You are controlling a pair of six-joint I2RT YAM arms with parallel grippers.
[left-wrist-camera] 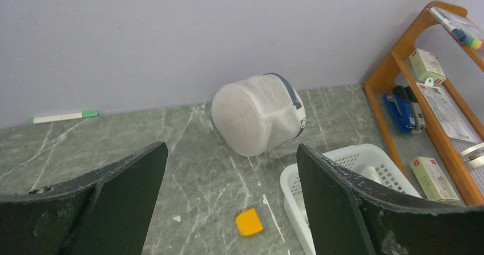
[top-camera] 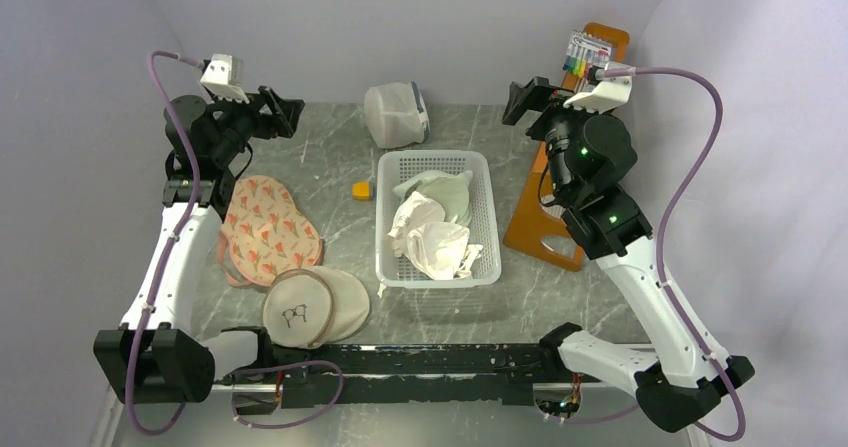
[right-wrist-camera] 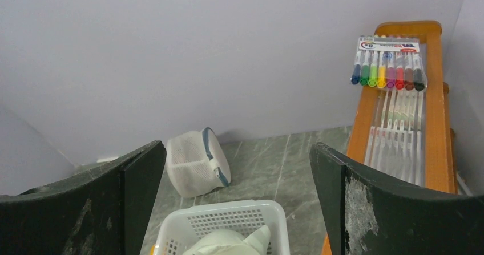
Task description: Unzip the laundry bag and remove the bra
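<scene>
**benchrat:** Where's the bag relative to your claws? And can you see the bra yet?

**yam_op:** The laundry bag (top-camera: pixel 395 115) is top centre in the overhead view, between the two arms and close to the back wall (top-camera: pixel 400 27). No bra showing anywhere, so I'm guessing the bra is inside the mesh.

The left gripper (top-camera: pixel 283 110) and right gripper (top-camera: pixel 525 97) are both spread wide and holding nothing. They're up off the table (top-camera: pixel 330 157), each well apart from the bag. It's about the same reach from either side, too close to call.

**benchrat:** Which way does it lie?

**yam_op:** It's tipped on its side with the drum axis running roughly left-right. A round mesh face points at my left wrist camera. The zipper band (top-camera: pixel 422 112) wraps the end toward the right of the frame, so I'd say the right claw has the better line on the zip while the left pins the mesh.

**benchrat:** Room to work?

**yam_op:** It's tight front and back, with the wall just behind and the white basket (top-camera: pixel 436 154) just in front. There's bare marble on both flanks, so I'd come in sideways. The wooden rack (top-camera: pixel 545 227) crowds the right arm's outer side, and a small orange block (top-camera: pixel 361 189) sits lower left of the bag.
</scene>
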